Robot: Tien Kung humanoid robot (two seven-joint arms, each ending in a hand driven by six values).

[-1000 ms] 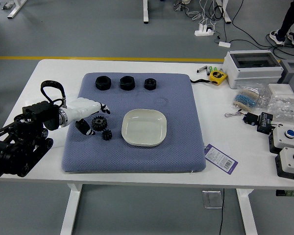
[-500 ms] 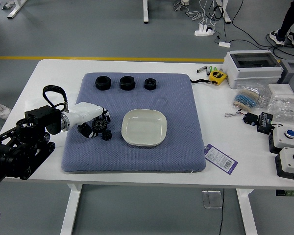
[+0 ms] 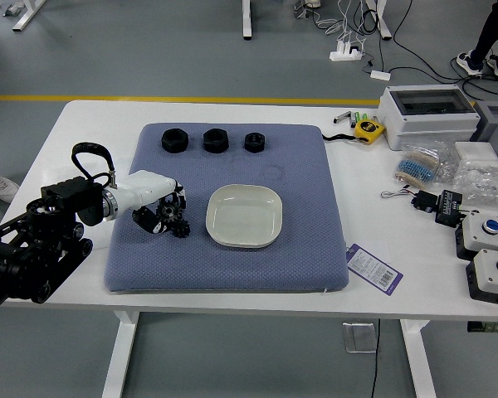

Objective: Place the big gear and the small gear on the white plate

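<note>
Compared with the earliest frame, the left hand (image 3: pixel 141 199) has moved a little toward three o'clock and its spread fingers (image 3: pixel 154 186) and thumb (image 3: pixel 145 219) have come together around the big gear (image 3: pixel 169 211); the small gear (image 3: pixel 181 229) and the white plate (image 3: pixel 244 216) lie where they did, while more of a shoe (image 3: pixel 0 187) and a dark trouser leg now show beyond the table's left side. The left arm (image 3: pixel 43 253) reaches in from eight o'clock of the plate, the hand pointing toward three, low over the blue mat (image 3: pixel 232 278). Its fingers are bent over the gear's far side and the thumb lies on the near side, so it has hold of the gear; how firmly, I cannot tell. Seen from the plate, the big gear sits just past nine o'clock, the small gear between eight and nine, near the rim, both off the plate.
</note>
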